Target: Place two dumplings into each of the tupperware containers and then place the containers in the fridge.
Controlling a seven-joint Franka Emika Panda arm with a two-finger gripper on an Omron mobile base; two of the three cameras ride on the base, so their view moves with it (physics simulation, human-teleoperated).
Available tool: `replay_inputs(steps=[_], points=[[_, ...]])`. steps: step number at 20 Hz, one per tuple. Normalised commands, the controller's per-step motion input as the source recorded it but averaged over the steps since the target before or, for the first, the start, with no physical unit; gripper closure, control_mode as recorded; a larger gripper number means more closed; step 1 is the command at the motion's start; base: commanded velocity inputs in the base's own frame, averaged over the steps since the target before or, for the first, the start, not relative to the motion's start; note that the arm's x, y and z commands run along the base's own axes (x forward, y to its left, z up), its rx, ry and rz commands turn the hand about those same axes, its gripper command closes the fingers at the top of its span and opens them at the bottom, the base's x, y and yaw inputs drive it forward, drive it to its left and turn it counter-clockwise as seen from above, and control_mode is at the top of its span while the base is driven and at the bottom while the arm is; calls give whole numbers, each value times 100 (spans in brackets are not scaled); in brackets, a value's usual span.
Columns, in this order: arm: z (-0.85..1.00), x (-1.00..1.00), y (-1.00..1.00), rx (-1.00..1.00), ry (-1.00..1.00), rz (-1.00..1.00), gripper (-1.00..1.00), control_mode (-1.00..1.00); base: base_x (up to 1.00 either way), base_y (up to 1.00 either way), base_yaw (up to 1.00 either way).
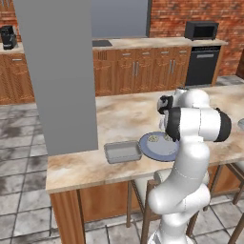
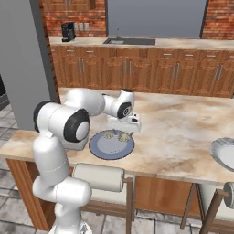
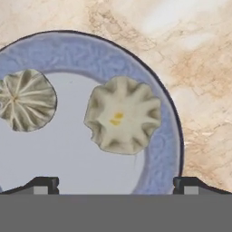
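Two dumplings on the blue-grey plate (image 2: 111, 147), gripper (image 3: 115, 185) above, spread wide and holding nothing.

Pale beige, pleated, rosette-shaped; the right dumpling (image 3: 122, 114) with a yellow spot at its centre, the left dumpling (image 3: 26, 99) tightly creased. Both inside the plate's far half, close together, apart. Arm folded forward over the counter (image 2: 183, 132), hand pointed down at the plate. Right dumpling beyond the fingertips (image 3: 44, 185), not touched. Grey tub (image 1: 123, 152) just beside the plate, nothing seen inside.
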Motion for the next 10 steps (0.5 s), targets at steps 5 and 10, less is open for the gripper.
replay_inputs(steps=[5, 10], points=[[-24, 6, 0, 0, 1, 0, -100, -100, 0, 0, 0], [-29, 21, 0, 0, 0, 0, -100, -100, 0, 0, 0]])
